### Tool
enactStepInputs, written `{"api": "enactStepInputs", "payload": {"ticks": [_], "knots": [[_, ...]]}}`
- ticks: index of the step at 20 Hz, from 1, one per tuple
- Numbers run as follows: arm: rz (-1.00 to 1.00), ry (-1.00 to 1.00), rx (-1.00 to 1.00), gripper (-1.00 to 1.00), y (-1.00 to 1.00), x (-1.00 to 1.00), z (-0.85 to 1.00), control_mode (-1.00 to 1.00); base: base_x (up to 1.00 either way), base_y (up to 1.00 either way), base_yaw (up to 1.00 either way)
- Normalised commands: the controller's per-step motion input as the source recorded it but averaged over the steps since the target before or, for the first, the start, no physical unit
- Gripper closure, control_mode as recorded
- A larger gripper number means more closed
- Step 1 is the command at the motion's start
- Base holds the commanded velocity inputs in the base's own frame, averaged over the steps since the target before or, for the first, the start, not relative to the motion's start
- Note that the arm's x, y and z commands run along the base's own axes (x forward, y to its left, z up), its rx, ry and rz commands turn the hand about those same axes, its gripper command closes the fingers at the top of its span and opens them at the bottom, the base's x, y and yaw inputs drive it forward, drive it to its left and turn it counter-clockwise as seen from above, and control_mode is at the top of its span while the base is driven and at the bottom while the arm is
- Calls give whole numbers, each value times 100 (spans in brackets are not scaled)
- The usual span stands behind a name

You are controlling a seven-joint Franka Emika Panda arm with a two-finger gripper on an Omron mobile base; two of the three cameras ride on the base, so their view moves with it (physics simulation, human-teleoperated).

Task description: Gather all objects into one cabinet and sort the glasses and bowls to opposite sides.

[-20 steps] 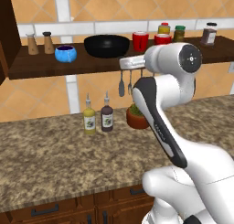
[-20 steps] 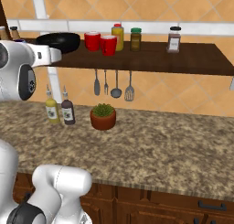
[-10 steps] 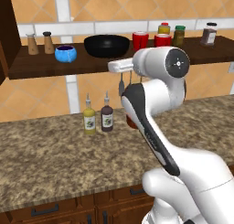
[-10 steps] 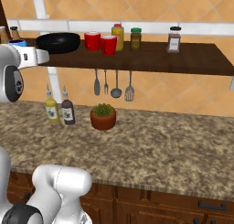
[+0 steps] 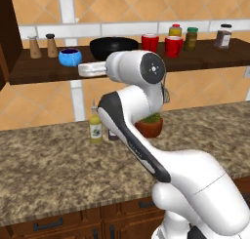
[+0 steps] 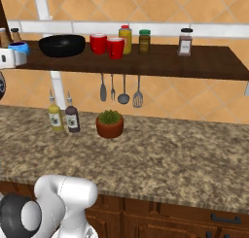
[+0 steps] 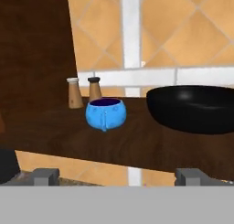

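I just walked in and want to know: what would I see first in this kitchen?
Probably the big white robot arm rising over the speckled counter, with its open gripper pointing at the little blue bowl on the dark shelf. Next to that bowl sits a wide black bowl, then two red cups side by side. A small plant pot stands on the counter below.

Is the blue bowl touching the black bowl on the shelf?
Apart. The hand view shows bare shelf between the blue bowl and the black bowl.
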Motion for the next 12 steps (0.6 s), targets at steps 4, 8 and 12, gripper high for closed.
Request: {"api": "enactStepInputs", "payload": {"ticks": [4,8,12], "knots": [[30,2,25,-100,60,30,20,-100,0,0,0],[2,0,1,-100,22,0,11,-100,0,0,0],[-9,0,-5,-100,7,0,21,-100,0,0,0]]}}
